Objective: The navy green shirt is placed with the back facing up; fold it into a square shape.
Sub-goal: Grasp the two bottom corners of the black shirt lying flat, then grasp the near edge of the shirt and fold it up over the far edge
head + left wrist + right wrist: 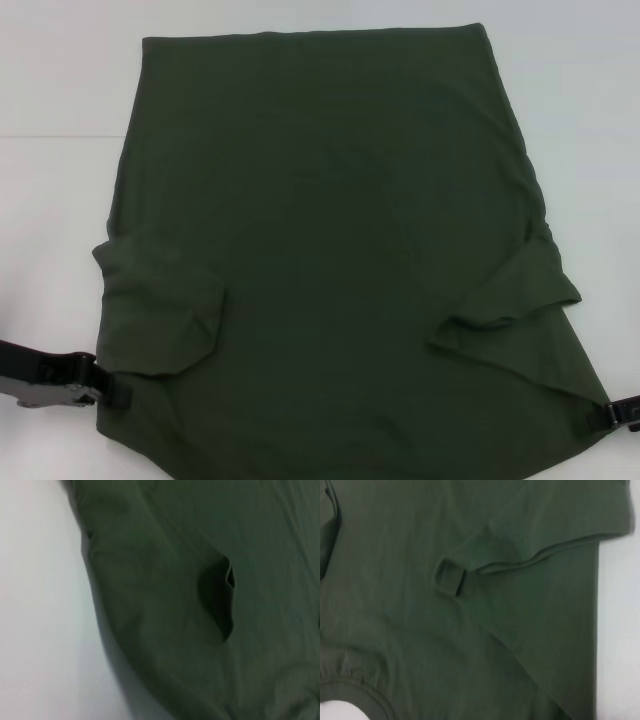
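While the navy green shirt (340,250) lies spread on the white table (60,200), plain side up with both sleeves folded inward, the left gripper (112,392) has its fingers clamped on the shirt's near left corner. The right gripper (612,412) is at the near right corner, fingers open, not pinching the cloth.

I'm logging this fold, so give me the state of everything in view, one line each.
Shirt: spread flat, plain side up, both sleeves folded inward.
Left claw: at the shirt's near left edge, shut on it.
Right claw: at the near right corner, open.
Table: white, under the shirt.
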